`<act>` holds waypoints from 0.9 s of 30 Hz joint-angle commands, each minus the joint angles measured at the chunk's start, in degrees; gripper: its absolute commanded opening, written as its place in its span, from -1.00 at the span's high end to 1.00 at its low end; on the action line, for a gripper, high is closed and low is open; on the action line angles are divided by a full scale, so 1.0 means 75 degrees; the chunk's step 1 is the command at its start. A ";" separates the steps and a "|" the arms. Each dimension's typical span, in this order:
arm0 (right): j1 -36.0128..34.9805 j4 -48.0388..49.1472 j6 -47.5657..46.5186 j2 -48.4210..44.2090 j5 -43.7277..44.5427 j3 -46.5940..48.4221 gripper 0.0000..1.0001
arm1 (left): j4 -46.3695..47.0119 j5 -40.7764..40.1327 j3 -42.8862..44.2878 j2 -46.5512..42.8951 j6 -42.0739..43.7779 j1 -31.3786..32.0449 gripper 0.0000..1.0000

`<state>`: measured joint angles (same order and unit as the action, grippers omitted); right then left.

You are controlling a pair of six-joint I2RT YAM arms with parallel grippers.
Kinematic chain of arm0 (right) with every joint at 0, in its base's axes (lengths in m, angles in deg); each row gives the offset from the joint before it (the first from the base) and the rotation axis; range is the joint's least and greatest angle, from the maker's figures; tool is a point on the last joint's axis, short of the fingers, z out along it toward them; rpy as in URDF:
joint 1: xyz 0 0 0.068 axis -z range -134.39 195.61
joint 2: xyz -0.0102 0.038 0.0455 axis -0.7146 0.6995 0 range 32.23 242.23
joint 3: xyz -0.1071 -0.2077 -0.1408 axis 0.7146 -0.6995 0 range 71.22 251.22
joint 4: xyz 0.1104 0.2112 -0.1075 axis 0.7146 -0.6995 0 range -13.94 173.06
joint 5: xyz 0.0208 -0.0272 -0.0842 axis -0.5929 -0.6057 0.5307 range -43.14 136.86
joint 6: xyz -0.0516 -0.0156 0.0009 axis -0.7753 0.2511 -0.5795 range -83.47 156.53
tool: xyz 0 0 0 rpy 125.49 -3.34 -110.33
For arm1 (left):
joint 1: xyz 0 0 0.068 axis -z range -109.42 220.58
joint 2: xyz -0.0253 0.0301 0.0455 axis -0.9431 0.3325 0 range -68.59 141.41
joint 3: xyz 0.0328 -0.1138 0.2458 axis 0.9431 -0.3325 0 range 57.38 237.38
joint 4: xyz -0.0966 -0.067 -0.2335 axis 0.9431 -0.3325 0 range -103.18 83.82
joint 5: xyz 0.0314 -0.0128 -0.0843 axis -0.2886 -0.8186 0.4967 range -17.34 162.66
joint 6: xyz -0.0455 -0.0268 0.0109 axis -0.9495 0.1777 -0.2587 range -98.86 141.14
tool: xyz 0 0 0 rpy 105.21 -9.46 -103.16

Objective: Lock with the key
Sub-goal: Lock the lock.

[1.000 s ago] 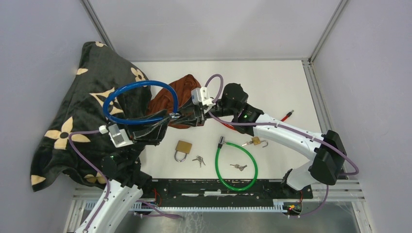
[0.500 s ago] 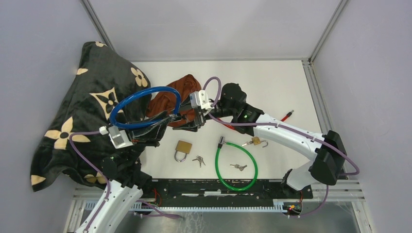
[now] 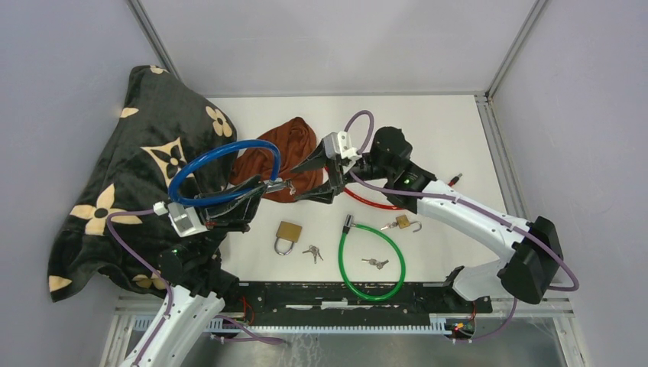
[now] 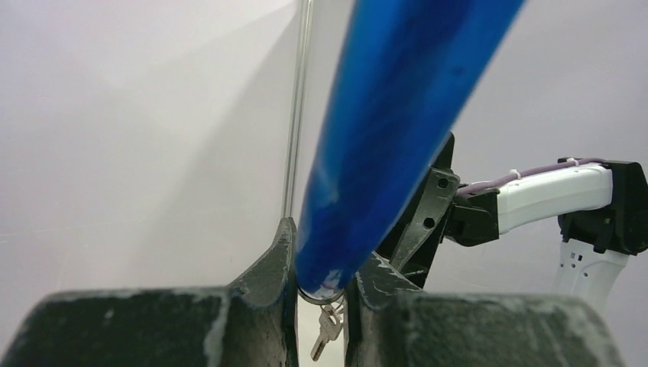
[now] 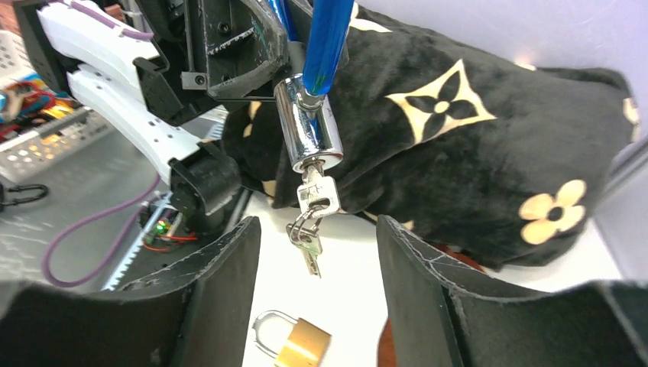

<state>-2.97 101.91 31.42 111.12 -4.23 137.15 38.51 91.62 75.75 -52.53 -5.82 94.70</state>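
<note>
Nearest the front edge of the table (image 3: pixel 428 130), a green cable lock (image 3: pixel 341 264) and a brass padlock (image 3: pixel 288 233) are left lying. Farther in, the blue cable lock (image 3: pixel 221 147) is gripped by the closed left claw (image 4: pixel 321 264) just beside its metal cylinder (image 5: pixel 308 126), so that the keyhole is presented to the other side. The key (image 5: pixel 315 195) is seated in the cylinder. The right claw (image 5: pixel 315 228) is closing, one finger on each side of the key, touching nothing; probably a turn is being prepared. A black blanket (image 5: pixel 489 153) lies behind.
</note>
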 commanded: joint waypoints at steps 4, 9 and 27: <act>-0.0021 0.1261 0.1736 0.0537 -0.0518 0.0421 -0.05 | 0.0382 -0.0116 0.0079 -0.0090 0.0286 -0.0030 0.96; -0.0056 0.1702 0.2021 0.0627 -0.0571 0.0363 0.12 | 0.0338 -0.0114 0.0064 -0.0101 0.0302 -0.0034 0.96; -0.0325 0.2203 0.1063 0.0166 0.1441 -0.0131 1.00 | -0.1133 -0.1030 0.0164 0.0065 -0.0822 -0.0037 0.95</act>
<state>-3.62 112.56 44.01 116.28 -2.13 137.54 36.10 88.05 75.77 -52.58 -6.95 94.70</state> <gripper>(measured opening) 0.020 0.209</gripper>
